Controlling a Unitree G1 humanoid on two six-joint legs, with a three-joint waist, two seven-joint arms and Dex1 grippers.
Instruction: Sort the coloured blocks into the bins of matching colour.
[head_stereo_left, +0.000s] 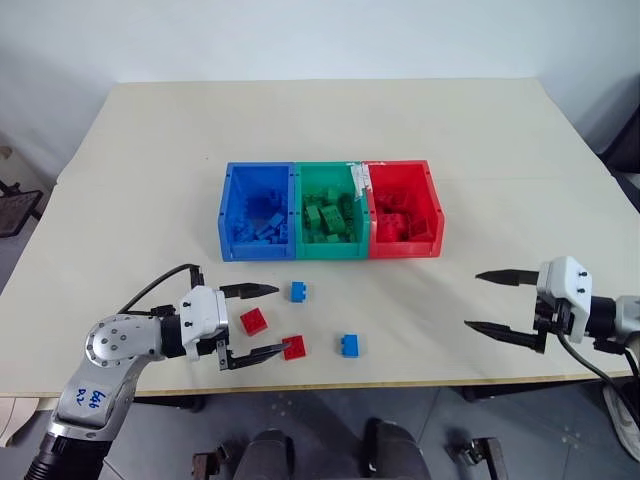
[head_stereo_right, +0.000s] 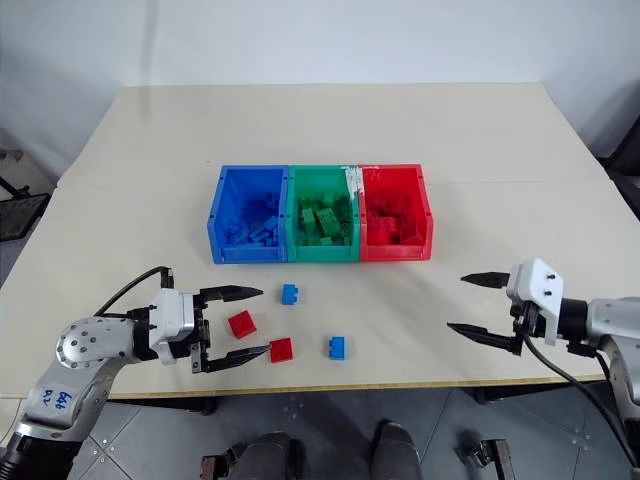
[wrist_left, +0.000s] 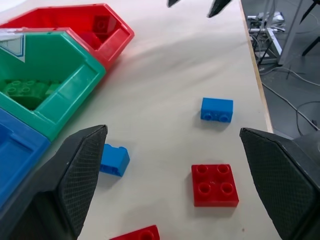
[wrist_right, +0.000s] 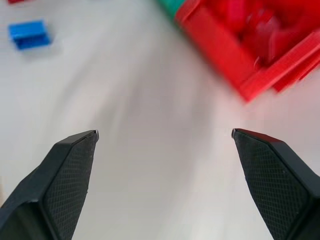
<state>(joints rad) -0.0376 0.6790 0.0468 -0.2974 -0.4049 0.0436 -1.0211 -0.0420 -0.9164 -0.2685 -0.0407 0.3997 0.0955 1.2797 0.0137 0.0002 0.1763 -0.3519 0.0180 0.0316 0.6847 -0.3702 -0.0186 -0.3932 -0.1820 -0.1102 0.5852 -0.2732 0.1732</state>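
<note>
Three joined bins stand mid-table: blue (head_stereo_left: 258, 212), green (head_stereo_left: 330, 212) and red (head_stereo_left: 405, 212), each holding blocks of its own colour. On the table in front of them lie two loose red blocks (head_stereo_left: 254, 321) (head_stereo_left: 295, 347) and two loose blue blocks (head_stereo_left: 298, 291) (head_stereo_left: 348, 345). My left gripper (head_stereo_left: 281, 319) is open, low over the table, with the first red block between its fingers and one fingertip close to the second red block (wrist_left: 215, 184). My right gripper (head_stereo_left: 472, 300) is open and empty, off to the right of the blocks and in front of the red bin (wrist_right: 250, 45).
The table's front edge (head_stereo_left: 400, 382) runs just on the near side of both grippers. Bare tabletop stretches between the loose blocks and the right gripper, and around the bins. The right gripper's fingertips (wrist_left: 217, 6) show beyond the far blue block (wrist_left: 217, 109) in the left wrist view.
</note>
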